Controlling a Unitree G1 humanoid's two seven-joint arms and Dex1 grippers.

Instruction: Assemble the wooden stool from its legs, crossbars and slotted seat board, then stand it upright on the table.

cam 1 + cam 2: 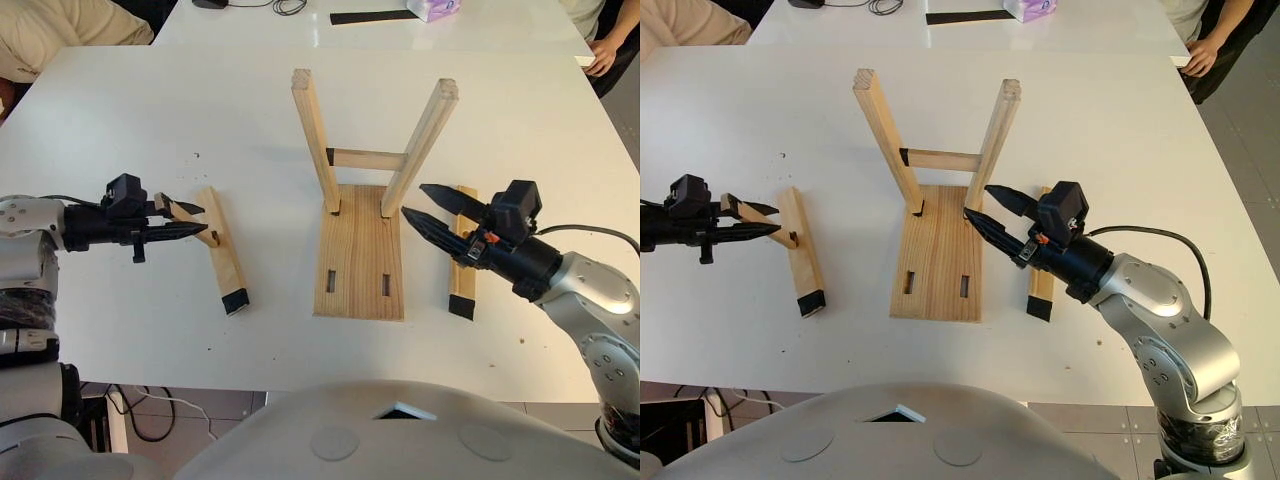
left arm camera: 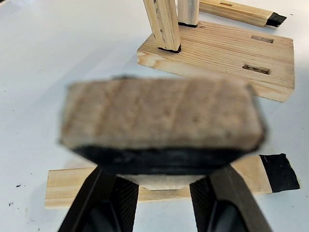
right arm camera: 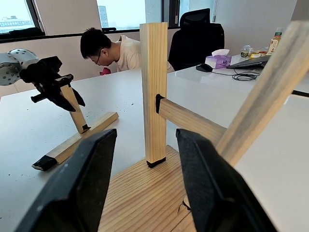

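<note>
Two legs (image 1: 315,140) stand in the seat board (image 1: 360,262), joined by a crossbar (image 1: 368,159); the board lies flat mid-surface (image 1: 120,110) in the head views. The left claw (image 1: 203,220) is clenched on a short crossbar piece (image 1: 175,210) over a loose leg (image 1: 228,265). The right claw (image 1: 412,200) is spread and holds nothing, with a second loose leg (image 1: 463,285) beneath it. The left wrist view shows the piece's end gripped between the fingers (image 2: 108,198). The right wrist view shows spread fingers (image 3: 79,188) facing the standing legs.
</note>
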